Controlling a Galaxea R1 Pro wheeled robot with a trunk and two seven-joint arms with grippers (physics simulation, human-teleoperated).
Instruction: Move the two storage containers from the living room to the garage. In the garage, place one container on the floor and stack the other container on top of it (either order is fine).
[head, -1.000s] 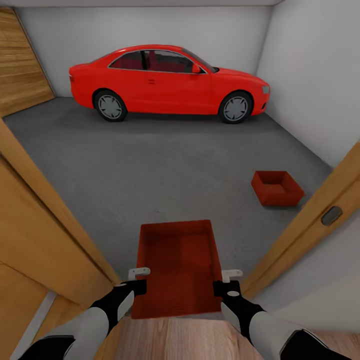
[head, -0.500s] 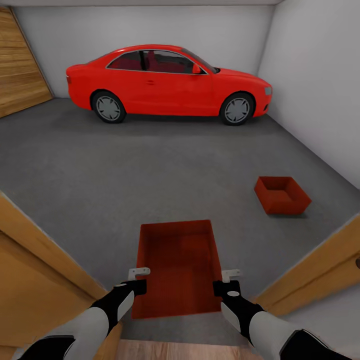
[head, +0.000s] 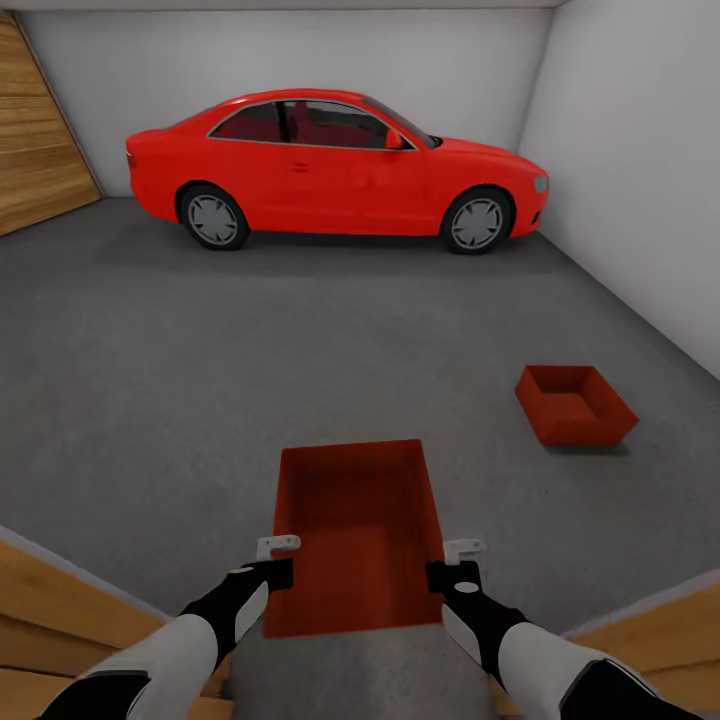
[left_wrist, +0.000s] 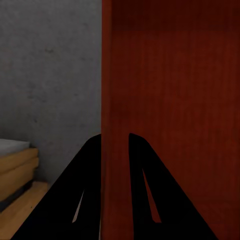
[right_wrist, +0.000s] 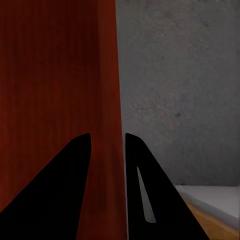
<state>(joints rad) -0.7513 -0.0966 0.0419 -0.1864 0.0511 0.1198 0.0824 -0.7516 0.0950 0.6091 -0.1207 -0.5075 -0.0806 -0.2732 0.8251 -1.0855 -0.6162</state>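
Garage floor (head: 250, 350) bears one empty container (head: 575, 403); both tools carry another (head: 355, 535).

Both arms reach forward from the near edge of the head view, roughly parallel and level with each other, white forearms giving way to black wrists. The left gripper (head: 272, 572) sits around the middle of the storage container's left wall, and in the left wrist view its two black fingers (left_wrist: 82, 195) straddle the container's left wall, one on each side, closed against it. The right gripper (head: 452, 574) mirrors this around the middle of the right wall; in the right wrist view its fingers (right_wrist: 67, 190) pinch the right wall between them. Together the two grippers carry the container out in front of the body.
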